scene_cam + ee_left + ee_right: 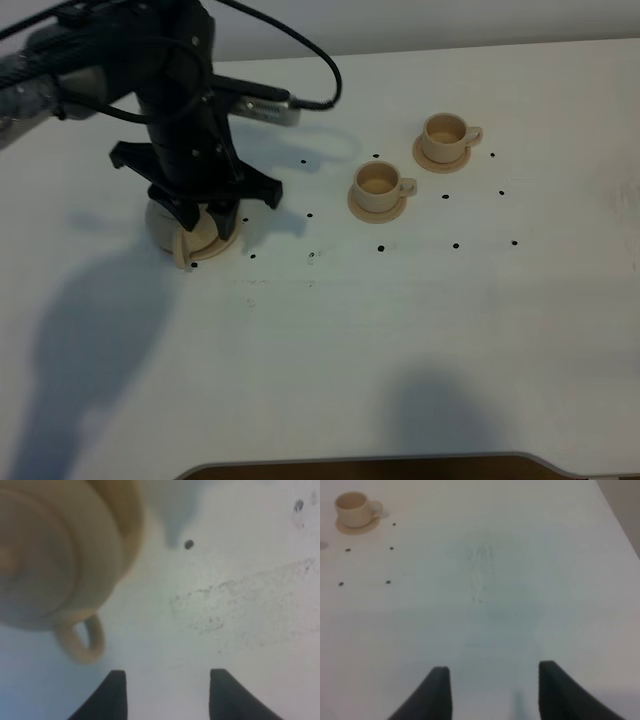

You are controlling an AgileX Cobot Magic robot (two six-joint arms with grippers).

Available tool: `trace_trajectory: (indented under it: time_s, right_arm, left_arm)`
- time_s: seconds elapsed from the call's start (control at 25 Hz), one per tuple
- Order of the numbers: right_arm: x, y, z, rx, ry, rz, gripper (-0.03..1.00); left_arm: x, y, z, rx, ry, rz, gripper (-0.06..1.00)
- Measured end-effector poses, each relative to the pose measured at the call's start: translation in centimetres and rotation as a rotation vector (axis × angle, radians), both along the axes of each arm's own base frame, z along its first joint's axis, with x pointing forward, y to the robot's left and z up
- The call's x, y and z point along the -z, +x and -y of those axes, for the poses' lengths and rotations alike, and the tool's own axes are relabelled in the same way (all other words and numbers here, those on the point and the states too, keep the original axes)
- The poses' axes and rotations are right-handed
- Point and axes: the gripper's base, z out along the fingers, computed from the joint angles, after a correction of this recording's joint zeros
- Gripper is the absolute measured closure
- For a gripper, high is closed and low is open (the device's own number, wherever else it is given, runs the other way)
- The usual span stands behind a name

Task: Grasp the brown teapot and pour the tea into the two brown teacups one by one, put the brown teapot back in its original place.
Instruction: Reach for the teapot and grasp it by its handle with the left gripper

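The brown teapot (pixel 190 238) stands at the left of the table on its wide saucer, the original place (pixel 233 238), with its loop handle (pixel 82 641) pointing toward the front edge. My left gripper (pixel 207 220) hovers right above it, open. In the left wrist view the left gripper (pixel 167 692) holds nothing, and the handle lies to one side of the gap. The two brown teacups (pixel 378 185) (pixel 445 133) sit on small saucers at centre right. My right gripper (pixel 495 687) is open over bare table, with one teacup (pixel 352 507) far ahead of it.
Small black dots (pixel 381 248) mark the white tabletop around the cups and the teapot. A black cable (pixel 320 70) loops behind the left arm. The table's front edge (pixel 400 462) runs along the bottom of the high view.
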Motion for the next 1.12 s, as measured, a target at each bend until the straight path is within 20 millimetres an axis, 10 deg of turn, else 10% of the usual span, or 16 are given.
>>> trace_trajectory:
  time_s: [0.4, 1.12]
  right_arm:
    - [0.0, 0.0, 0.0, 0.0, 0.0, 0.0, 0.57]
    - [0.0, 0.0, 0.0, 0.0, 0.0, 0.0, 0.57]
  left_arm:
    - [0.9, 0.1, -3.6, -0.144, 0.016, -0.046, 0.54]
    - [3.8, 0.8, -4.3, -0.224, 0.067, -0.105, 0.54]
